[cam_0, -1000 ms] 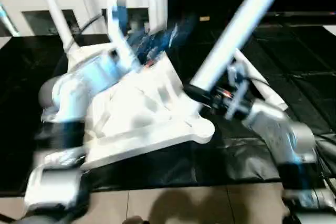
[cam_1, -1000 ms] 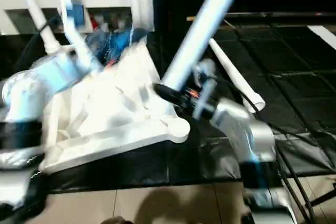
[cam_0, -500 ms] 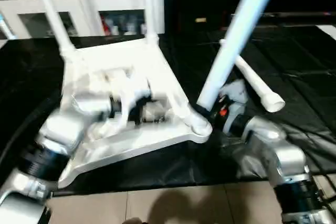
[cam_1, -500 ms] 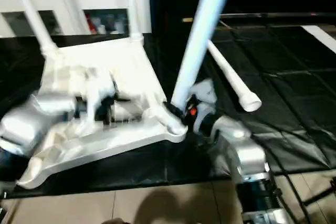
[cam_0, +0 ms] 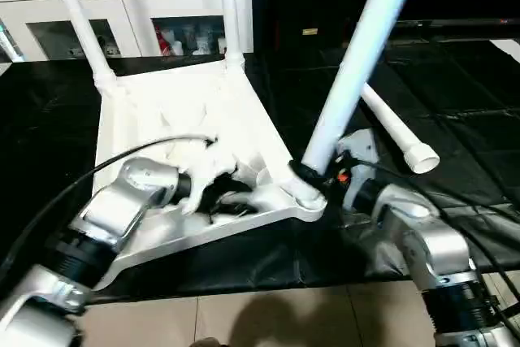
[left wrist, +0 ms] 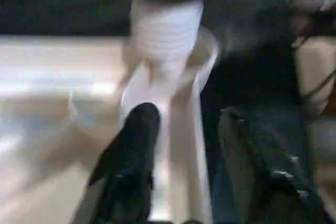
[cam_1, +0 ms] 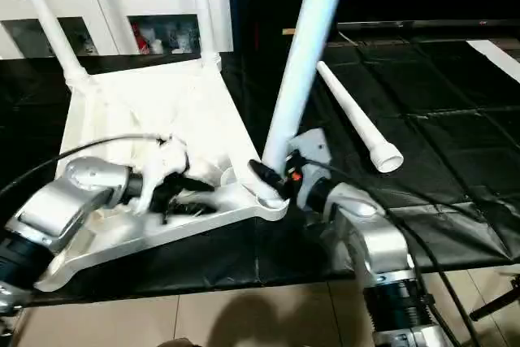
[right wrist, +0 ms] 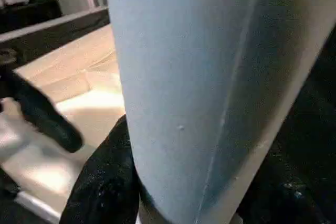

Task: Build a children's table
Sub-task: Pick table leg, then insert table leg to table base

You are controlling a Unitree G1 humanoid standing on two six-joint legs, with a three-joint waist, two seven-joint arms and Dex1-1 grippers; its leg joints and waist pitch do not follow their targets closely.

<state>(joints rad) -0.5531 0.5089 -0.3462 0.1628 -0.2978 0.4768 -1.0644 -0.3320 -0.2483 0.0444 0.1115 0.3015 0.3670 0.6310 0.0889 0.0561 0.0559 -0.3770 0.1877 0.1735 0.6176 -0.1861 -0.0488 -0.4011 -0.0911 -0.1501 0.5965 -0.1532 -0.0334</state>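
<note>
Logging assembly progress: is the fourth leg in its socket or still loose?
Loose: the fourth leg lies flat on the black mat, beside the table top.

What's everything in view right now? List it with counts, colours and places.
Table top: one, white, upside down on the black mat, ribbed underside up.
Fitted legs: two, white, upright in the far corner sockets.
Third leg: one, white, standing at the near right corner socket.
Loose leg: one, white, lying on the mat to the right.
Mat: black, under everything.
Cabinet: white, glass doors, behind.
Left pincer: black, over the top's underside.
Right pincer: black, shut on the third leg's base.
</note>
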